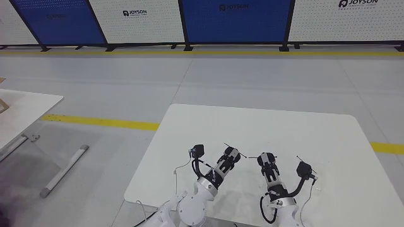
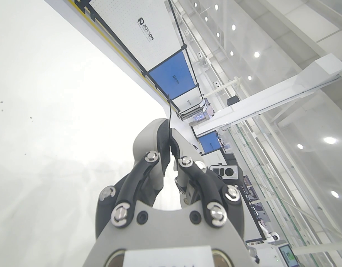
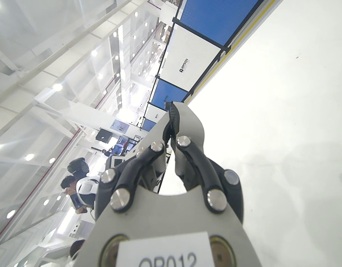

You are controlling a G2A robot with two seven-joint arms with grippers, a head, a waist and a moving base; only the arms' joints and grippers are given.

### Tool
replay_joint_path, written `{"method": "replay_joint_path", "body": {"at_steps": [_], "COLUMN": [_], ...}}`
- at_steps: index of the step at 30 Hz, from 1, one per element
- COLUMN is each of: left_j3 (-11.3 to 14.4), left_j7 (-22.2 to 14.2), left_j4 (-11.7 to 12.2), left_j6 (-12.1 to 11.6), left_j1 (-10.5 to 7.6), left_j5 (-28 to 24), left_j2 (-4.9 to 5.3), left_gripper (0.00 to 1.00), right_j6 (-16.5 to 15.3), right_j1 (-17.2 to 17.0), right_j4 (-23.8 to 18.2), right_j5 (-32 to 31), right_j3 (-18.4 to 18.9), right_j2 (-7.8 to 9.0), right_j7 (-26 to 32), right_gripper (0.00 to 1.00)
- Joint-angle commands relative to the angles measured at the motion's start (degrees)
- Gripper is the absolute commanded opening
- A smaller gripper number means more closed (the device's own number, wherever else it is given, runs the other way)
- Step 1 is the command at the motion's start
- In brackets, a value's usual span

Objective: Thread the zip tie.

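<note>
Left gripper (image 2: 169, 132) pinches zip tie (image 2: 169, 109); right gripper (image 3: 173, 112) seemingly closed

Bright, even indoor light, coming from rows of round ceiling lights (image 2: 256, 54) that show in both wrist views, each with a soft halo, and a pale veil of glare lies over the glass wall (image 2: 299, 168). The white table (image 2: 48, 84) is blown out almost to plain white in the wrist views, so the zip tie (image 2: 169, 109) reads as a thin dark line against it. Wrist lenses are wide-angle and bend the wall panels (image 3: 193, 56) and roof beams (image 2: 285, 90) toward the edges; the top view is flatter lit, grey floor (image 1: 252, 82) evenly bright, with a soft shadow under the side table (image 1: 25, 110).
</note>
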Motion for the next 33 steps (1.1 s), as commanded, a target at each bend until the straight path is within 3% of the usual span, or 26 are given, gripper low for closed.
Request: {"method": "replay_joint_path", "body": {"at_steps": [1, 33], "left_j3": [0.0, 0.0], "left_j7": [0.0, 0.0], "left_j4": [0.0, 0.0], "left_j6": [0.0, 0.0], "left_j1": [0.0, 0.0], "left_j5": [0.0, 0.0], "left_j2": [0.0, 0.0], "left_gripper": [0.0, 0.0], "right_j6": [0.3, 0.6], "right_j1": [0.2, 1.7], "right_j4": [0.2, 2.5], "right_j5": [-0.2, -0.8], "right_j3": [-0.2, -1.2], "right_j2": [-0.14, -1.56], "right_j7": [0.3, 0.7], "right_gripper": [0.0, 0.0]}}
